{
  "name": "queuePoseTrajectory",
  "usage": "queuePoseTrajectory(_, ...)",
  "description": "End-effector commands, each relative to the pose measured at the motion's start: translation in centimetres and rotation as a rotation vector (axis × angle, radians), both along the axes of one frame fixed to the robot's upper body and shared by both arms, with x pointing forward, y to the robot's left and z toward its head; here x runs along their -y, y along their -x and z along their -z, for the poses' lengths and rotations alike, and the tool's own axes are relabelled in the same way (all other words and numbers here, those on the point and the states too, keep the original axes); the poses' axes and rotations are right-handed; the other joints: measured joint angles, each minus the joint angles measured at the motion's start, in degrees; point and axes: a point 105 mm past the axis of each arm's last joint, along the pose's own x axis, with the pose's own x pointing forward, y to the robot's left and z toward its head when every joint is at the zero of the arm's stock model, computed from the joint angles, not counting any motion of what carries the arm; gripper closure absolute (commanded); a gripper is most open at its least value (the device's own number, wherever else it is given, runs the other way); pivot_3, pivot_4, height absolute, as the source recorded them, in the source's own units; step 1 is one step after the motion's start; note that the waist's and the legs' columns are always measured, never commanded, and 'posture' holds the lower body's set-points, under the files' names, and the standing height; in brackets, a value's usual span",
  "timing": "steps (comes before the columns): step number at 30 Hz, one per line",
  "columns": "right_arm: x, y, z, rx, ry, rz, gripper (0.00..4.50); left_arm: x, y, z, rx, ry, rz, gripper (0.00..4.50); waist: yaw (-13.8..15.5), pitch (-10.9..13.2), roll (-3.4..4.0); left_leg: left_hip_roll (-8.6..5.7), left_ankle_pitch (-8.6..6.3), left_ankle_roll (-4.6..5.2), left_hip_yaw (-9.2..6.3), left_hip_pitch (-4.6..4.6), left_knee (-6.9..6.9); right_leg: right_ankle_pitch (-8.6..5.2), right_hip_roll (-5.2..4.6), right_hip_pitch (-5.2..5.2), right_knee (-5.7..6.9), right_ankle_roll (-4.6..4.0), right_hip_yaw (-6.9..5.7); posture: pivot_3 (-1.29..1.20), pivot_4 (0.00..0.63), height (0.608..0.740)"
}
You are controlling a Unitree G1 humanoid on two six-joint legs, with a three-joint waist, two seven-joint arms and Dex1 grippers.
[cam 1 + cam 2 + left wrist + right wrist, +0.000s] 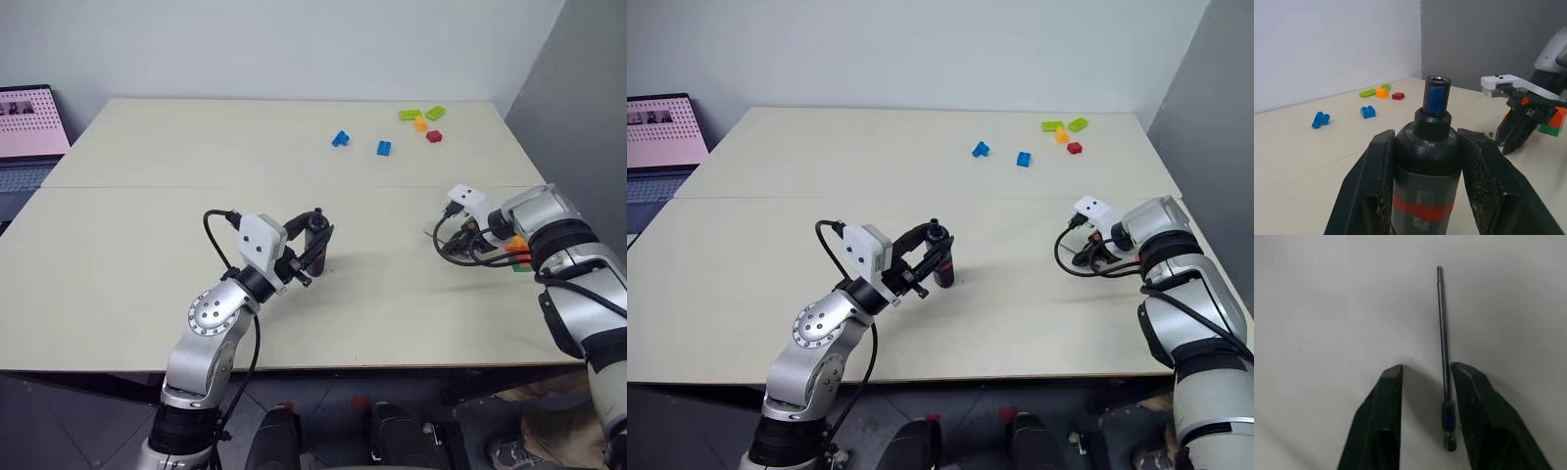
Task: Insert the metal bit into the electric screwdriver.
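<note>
Metal bit (1442,342) lies flat on the pale table (147,245), at the right side, and I see it in the right wrist view lying between the two black fingers of the right gripper (1426,372). It sits close against one finger (1474,396); the other finger (1383,401) stands apart from it with bare table between. Jaws are part-way in, not clamped on the rod; I cannot tell whether the near finger actually touches it. The rod's thicker end with a blue band is down between the fingers, its thin end pointing away from the gripper

Electric screwdriver (1427,161) is held upright in the left gripper (312,245), near the middle of the table and well apart from the bit. Both pads press on its dark body, red band low between them, blue tip up, open socket showing at the top

Coloured toy bricks (382,147) lie scattered at the far side of the table
</note>
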Motion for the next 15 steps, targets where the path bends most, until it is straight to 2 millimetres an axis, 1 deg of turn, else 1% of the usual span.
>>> queuePoseTrajectory(1,-0.4,-0.3,-0.1,0.012,-0.02,0.006,3.93,0.3,0.1,1.1,-0.041,-0.013,0.017,2.88,0.0,0.0,0.0,0.0,0.0,0.0,0.0,0.0,0.0,0.0,0.0,0.0,0.01,0.0,0.0,0.0,0.15,0.74)
queuePoseTrajectory(2,-0.6,-0.5,-0.4,0.027,-0.034,0.014,4.26,0.3,0.0,1.1,-0.04,-0.014,0.015,2.88,0.0,0.0,0.01,0.0,0.0,0.0,0.0,0.01,0.0,0.0,0.01,0.0,0.01,0.0,0.0,0.0,0.15,0.74)
queuePoseTrajectory(3,-0.7,-0.6,-0.7,0.039,-0.056,0.018,4.49,0.3,0.0,1.1,-0.041,-0.015,0.013,2.88,0.0,0.0,0.01,0.0,0.0,0.0,0.0,0.01,0.0,0.0,0.01,0.0,0.01,0.0,0.0,0.0,0.15,0.74)
queuePoseTrajectory(8,-1.7,-1.4,-2.7,0.115,-0.184,0.051,4.5,0.1,-0.3,1.1,-0.043,-0.017,0.007,2.88,0.0,0.0,0.02,0.0,0.0,0.0,0.01,0.01,0.01,0.01,0.01,-0.01,0.03,0.01,0.03,0.0,0.15,0.74)
queuePoseTrajectory(10,-2.6,-1.8,-4.3,0.168,-0.279,0.056,4.5,0.0,-0.5,1.0,-0.042,-0.017,0.004,2.88,0.0,0.0,0.03,0.0,0.0,0.0,0.01,0.01,0.01,0.01,0.01,-0.01,0.03,0.01,0.03,0.0,0.15,0.74)
queuePoseTrajectory(12,-3.8,-2.1,-6.8,0.289,-0.374,0.008,4.5,0.1,-0.6,0.8,-0.036,-0.015,0.001,2.88,0.0,0.0,0.04,0.0,0.0,0.0,0.02,0.0,0.0,0.01,0.01,-0.02,0.02,0.02,0.04,0.0,0.15,0.74)
queuePoseTrajectory(15,-5.6,-1.1,-9.8,0.414,-0.51,-0.048,4.5,0.0,-0.6,0.5,-0.027,-0.004,-0.01,2.88,0.0,0.0,0.04,0.0,0.0,0.0,-0.02,-0.04,-0.02,0.0,0.01,-0.03,0.01,0.02,0.01,0.0,0.15,0.74)
